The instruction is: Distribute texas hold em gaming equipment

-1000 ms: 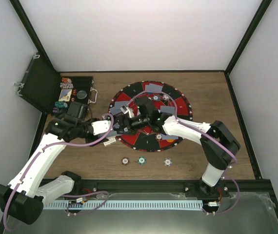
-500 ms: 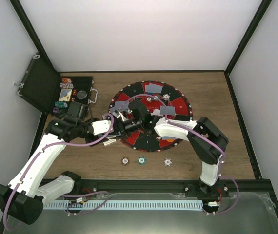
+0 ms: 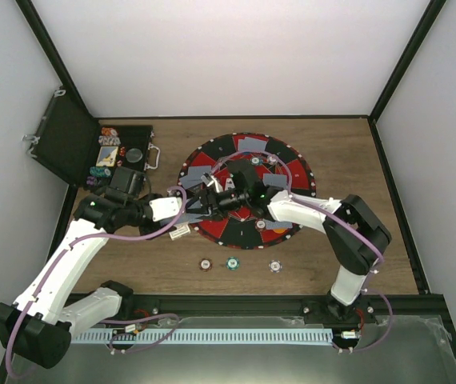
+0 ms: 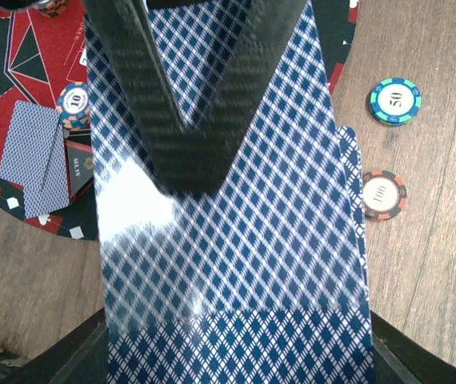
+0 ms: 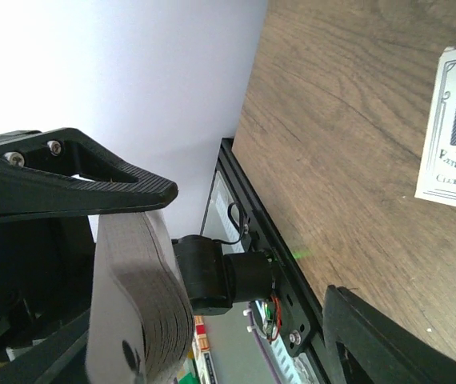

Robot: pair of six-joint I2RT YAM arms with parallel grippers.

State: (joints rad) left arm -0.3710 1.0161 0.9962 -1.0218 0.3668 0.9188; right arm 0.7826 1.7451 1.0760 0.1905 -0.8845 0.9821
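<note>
L claw grips card deck; R claw wide, finger atop deck, pulled back right vs 0.5s ago.

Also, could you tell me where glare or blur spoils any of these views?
Left wrist view: a white glare patch washes out part of the card deck, and the dark finger across it is soft, while the teal chip on the wood is sharp. Right wrist view: the near card deck is blurred, the wooden table crisp. Top external view: even light, only soft shadows.
</note>
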